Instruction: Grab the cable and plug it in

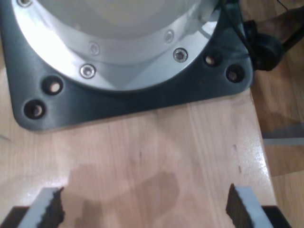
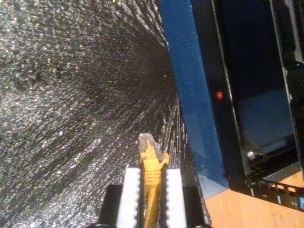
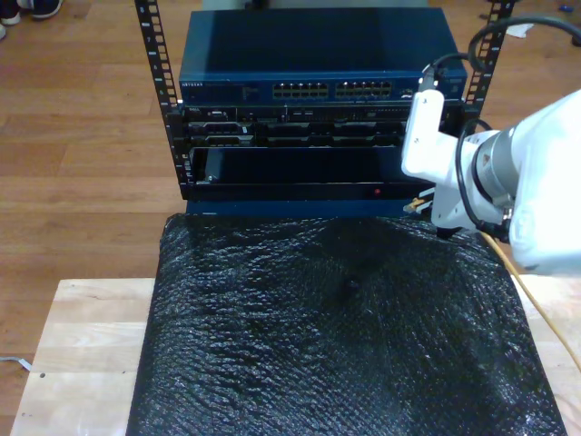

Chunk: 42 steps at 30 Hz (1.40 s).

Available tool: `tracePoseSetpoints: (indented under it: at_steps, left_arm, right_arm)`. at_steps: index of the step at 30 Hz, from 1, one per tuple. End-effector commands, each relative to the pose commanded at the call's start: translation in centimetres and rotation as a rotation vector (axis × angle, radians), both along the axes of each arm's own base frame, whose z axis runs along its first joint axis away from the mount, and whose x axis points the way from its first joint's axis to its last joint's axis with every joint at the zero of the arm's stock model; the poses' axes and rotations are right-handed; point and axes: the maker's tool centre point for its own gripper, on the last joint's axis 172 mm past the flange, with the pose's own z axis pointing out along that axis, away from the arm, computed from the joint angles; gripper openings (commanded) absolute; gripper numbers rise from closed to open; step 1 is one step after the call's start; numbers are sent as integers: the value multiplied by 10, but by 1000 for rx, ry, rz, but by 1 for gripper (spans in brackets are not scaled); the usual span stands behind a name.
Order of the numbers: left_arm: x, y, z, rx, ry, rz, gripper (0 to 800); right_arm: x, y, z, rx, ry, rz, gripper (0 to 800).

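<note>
Above black foam (image 2: 71, 118), my second claw (image 2: 153, 187) clamps the cable (image 2: 152, 166); my first claw (image 1: 142, 209) gapes.

A crinkled, glittering black plastic-looking sheet (image 3: 345, 327) covers a pale, smooth wooden table (image 3: 82, 345). The thin orange-yellow cable (image 2: 152, 178) has a ribbed rubbery boot and a clear glossy plastic plug. A brushed silver metal flange (image 1: 118, 42) sits on a matt dark base plate (image 1: 142, 102).
</note>
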Motion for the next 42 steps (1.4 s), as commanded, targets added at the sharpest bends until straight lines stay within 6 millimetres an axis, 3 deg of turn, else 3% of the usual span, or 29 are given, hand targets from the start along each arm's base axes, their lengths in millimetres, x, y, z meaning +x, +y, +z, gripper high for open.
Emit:
tracePoseSetpoints:
  at_steps: [8,12,18,22,27,36,39,42]
  left_arm:
    - [0,0,0,0,0,0,800]
    - [0,0,0,0,0,0,800]
    - [0,0,0,0,0,0,800]
    - [0,0,0,0,0,0,800]
    - [0,0,0,0,0,0,800]
    - [0,0,0,0,0,0,800]
    - [0,0,0,0,0,0,800]
    - [0,0,0,0,0,0,800]
  right_arm:
    - [30,-2,18,-21,-159,-9,0]
    - [53,-3,15,-67,-246,10,0]
    - [65,-4,6,-75,-290,4,0]
    - [76,-6,30,-72,-405,-8,0]
    - [81,-8,45,-67,-487,-22,0]
    - [94,-14,32,-165,-621,27,0]
    - [96,-15,36,-180,-679,26,0]
    - [88,2,42,-169,-726,49,0]
